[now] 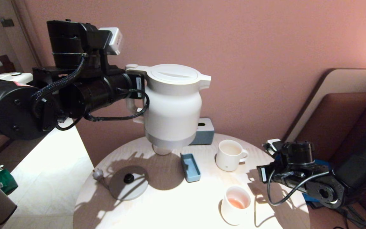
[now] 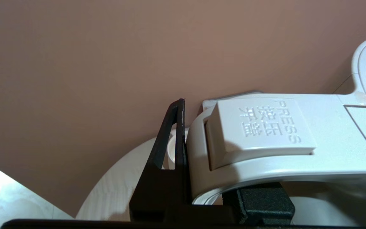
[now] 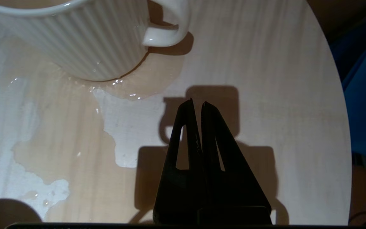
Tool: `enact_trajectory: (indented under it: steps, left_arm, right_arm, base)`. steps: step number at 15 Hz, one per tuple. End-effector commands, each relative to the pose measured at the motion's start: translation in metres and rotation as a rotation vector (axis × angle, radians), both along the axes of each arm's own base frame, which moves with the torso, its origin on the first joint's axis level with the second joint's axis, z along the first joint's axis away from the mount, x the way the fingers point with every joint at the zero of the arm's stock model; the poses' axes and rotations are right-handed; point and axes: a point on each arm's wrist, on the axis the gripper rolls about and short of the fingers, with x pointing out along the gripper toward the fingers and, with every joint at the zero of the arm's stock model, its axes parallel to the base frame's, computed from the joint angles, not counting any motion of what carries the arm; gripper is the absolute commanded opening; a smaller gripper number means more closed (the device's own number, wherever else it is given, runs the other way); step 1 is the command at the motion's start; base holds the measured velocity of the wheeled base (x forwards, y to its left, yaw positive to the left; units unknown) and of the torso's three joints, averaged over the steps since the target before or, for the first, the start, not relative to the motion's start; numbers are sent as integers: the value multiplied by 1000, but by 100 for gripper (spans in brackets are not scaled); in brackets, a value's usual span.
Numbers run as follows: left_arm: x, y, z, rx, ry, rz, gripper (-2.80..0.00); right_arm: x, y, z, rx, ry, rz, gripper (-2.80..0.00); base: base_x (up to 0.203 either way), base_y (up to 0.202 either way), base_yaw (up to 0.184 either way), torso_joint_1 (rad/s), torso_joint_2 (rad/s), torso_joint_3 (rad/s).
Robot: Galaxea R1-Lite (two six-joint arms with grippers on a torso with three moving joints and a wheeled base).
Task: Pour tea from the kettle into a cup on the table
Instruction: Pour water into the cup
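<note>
Pink wall behind, round table [image 1: 176, 203] below. Left end effector [image 1: 135, 92] is clamped on kettle [image 1: 173, 105] handle, kettle upright and airborne. Cup [image 1: 230, 155] sits on the table at 4 o'clock from the kettle, spilled tea [image 3: 75, 133] pooled around it. Bring spout over rim, tip slowly. Right end effector [image 3: 197, 105] closed, empty, beside cup.

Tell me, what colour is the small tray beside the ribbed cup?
Muted blue; the tray shows best in the head view.
</note>
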Motion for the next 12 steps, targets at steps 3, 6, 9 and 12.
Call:
enact_trajectory:
  steps: [3, 6, 9, 12]
  left_arm:
    - [8, -4, -15, 10, 40, 3, -280]
    - [6, -4, -14, 9, 38, 1, -280]
    - [5, -3, -13, 7, 34, 1, -280]
    - [3, -3, -15, 11, 42, 0, -280]
  right_arm:
    - [3, 1, 1, 5, -33, -3, -280]
    - [3, 3, 3, 8, -57, 5, -280]
    - [1, 4, 4, 9, -64, 10, 0]
    - [3, 5, 2, 11, -63, 12, 0]
  base:
    - [0, 0, 0, 0, 0, 0]
    - [0, 0, 0, 0, 0, 0]
    - [0, 0, 0, 0, 0, 0]
    - [0, 0, 0, 0, 0, 0]
